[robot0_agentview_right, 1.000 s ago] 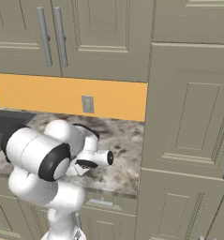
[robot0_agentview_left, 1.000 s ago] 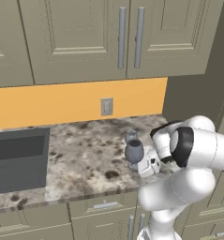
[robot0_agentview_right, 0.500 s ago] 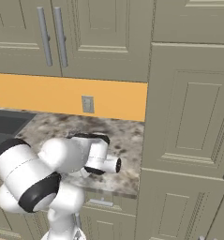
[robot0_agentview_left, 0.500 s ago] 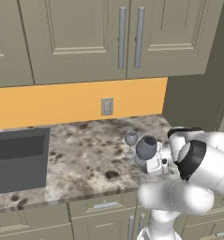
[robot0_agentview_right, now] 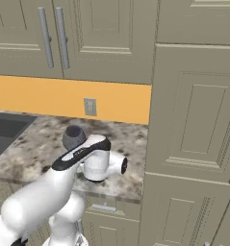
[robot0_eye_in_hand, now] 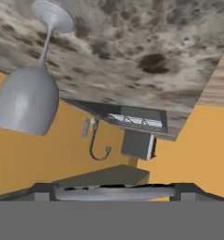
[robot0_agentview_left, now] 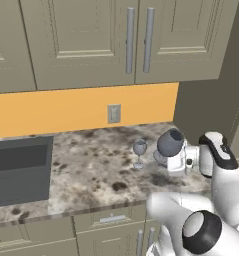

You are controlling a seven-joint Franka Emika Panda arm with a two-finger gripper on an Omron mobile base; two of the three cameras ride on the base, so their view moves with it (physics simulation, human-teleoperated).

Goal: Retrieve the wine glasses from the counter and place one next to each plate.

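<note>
A small, pale grey wine glass (robot0_agentview_left: pixel 139 150) stands upright on the speckled stone counter (robot0_agentview_left: pixel 91 165), in front of the wall outlet. My gripper (robot0_agentview_left: pixel 161 158) hovers low over the counter just right of it, pointing left toward it. The hand view is rolled upside down; there the glass (robot0_eye_in_hand: pixel 26 96) hangs at the upper left, off to one side of the gripper (robot0_eye_in_hand: pixel 113 190). The gripper is closed with a wine glass between its fingertips. A dark grey rounded form (robot0_agentview_left: pixel 169 142) sits right at my gripper; it is the held glass, not part of the arm. The plates are out of view.
A dark sink (robot0_agentview_left: pixel 16 170) is set into the counter at the left, with its faucet (robot0_eye_in_hand: pixel 97 143) by the orange backsplash. Upper cabinets hang overhead. A tall panelled cabinet (robot0_agentview_right: pixel 193 120) closes off the counter's right end. The front edge (robot0_agentview_left: pixel 91 212) runs below the hand.
My hand has drawn to the right, away from the pale glass, which now shows in full. The dark glass moved with the hand. The pale glass stayed put and the jaws stayed closed.
</note>
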